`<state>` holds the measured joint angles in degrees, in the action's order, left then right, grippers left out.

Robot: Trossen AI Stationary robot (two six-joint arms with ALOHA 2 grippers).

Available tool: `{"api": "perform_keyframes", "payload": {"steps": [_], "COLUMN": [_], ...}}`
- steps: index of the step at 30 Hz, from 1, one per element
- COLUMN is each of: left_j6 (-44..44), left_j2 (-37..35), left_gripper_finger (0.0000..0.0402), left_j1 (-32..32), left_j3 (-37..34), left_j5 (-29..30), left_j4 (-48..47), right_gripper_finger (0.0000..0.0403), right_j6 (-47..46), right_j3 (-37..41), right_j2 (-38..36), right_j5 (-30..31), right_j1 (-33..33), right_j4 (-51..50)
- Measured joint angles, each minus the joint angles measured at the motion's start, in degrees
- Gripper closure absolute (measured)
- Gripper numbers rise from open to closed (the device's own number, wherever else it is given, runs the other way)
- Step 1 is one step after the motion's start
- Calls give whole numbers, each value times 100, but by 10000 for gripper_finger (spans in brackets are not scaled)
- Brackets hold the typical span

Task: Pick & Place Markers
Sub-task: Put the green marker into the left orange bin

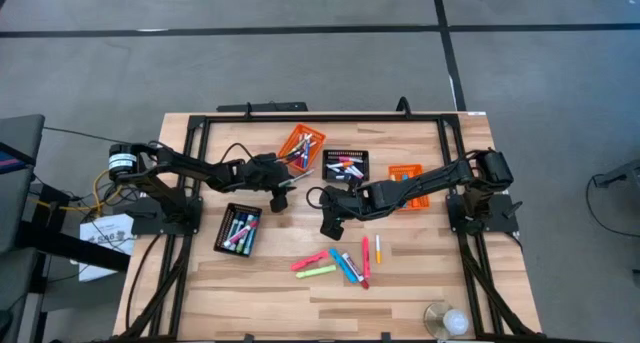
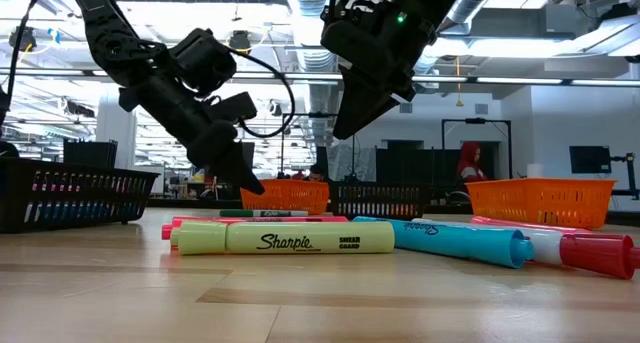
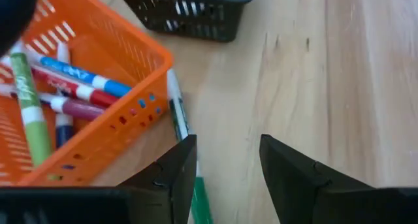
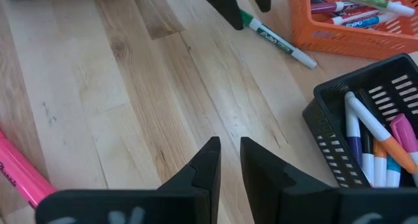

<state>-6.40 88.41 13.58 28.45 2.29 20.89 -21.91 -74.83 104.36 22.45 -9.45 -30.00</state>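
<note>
Hovering open, left end effector (image 3: pixel 225 175) straddling green marker (image 4: pixel 277 40) beside orange basket (image 3: pixel 98 119), right end effector (image 4: pixel 228 165) nearly closed, empty.

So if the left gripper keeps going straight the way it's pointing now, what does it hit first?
Most likely the green marker lying on the table beside the orange basket. The left gripper, jaws open, points down just past it, so it might meet bare wood; depth is unclear.

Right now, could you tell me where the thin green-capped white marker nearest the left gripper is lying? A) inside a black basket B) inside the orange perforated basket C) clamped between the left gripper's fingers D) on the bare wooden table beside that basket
D: the green-capped marker lies flat on the wooden table beside the orange basket, with the open left gripper hovering at its green end, not gripping it.
</note>
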Motion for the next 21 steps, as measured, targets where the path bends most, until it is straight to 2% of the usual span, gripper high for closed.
{"api": "perform_keyframes", "payload": {"steps": [9,14,17,21], "left_j6": [-19,-2,-114,-359], "left_j2": [384,705,938,973], "left_gripper_finger": [238,241,260,315], "left_j1": [265,439,457,444], "left_j3": [0,0,16,21], "left_j5": [389,106,21,-21], "left_j4": [-59,56,164,193], "right_gripper_finger": [351,351,351,351], "right_j6": [0,-2,-2,-2], "right_j3": [0,-1,-1,-2], "right_j2": [-2,-2,-2,-2], "right_j5": [-3,-5,-6,-7], "right_j1": [0,0,0,0], "right_j4": [0,0,0,0]}}
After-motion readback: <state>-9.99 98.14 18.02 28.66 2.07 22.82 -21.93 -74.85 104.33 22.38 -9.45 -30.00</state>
